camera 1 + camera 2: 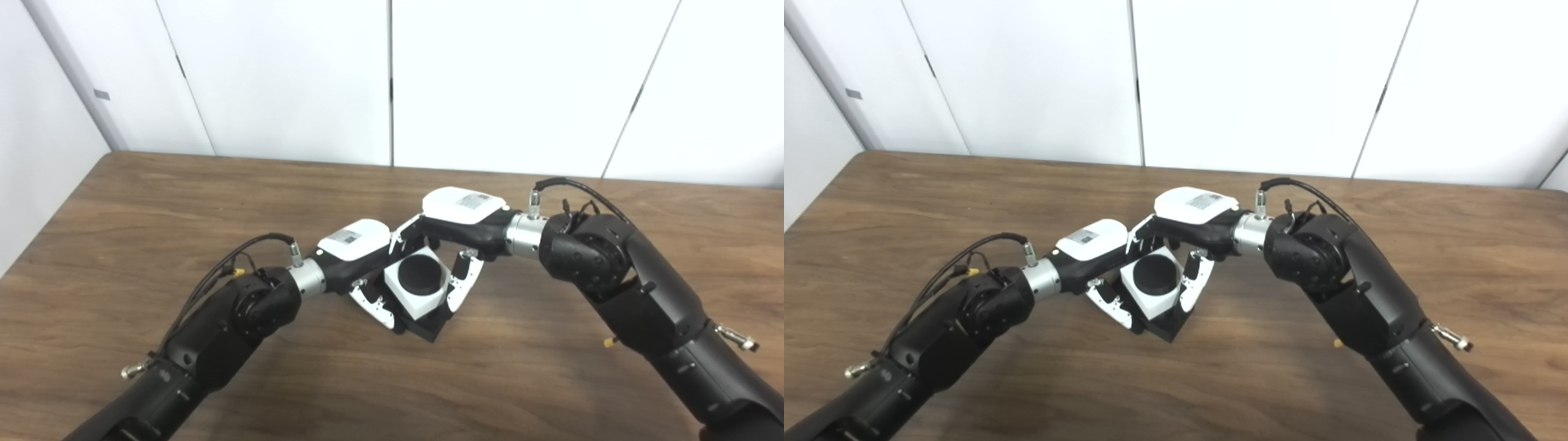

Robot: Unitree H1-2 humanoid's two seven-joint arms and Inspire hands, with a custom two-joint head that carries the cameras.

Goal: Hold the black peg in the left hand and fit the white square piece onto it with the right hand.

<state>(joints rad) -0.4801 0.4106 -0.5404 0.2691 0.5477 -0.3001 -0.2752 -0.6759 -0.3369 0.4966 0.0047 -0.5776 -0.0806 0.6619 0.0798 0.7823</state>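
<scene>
The white square piece (416, 293) sits over the black peg (421, 274), whose round top shows through the piece's hole; the peg's black square base (429, 327) juts out below, just above the table. My left hand (358, 257) comes in from the left and its fingers (373, 306) close around the base's left side. My right hand (462, 220) reaches from the right; its fingers (462, 283) press the white piece's right side and its thumb is at the piece's far corner. The same stack shows in the right eye view (1151, 285).
The brown wooden table (153, 202) spreads around both arms. White wall panels (392, 79) stand behind its far edge. No other objects are on the table.
</scene>
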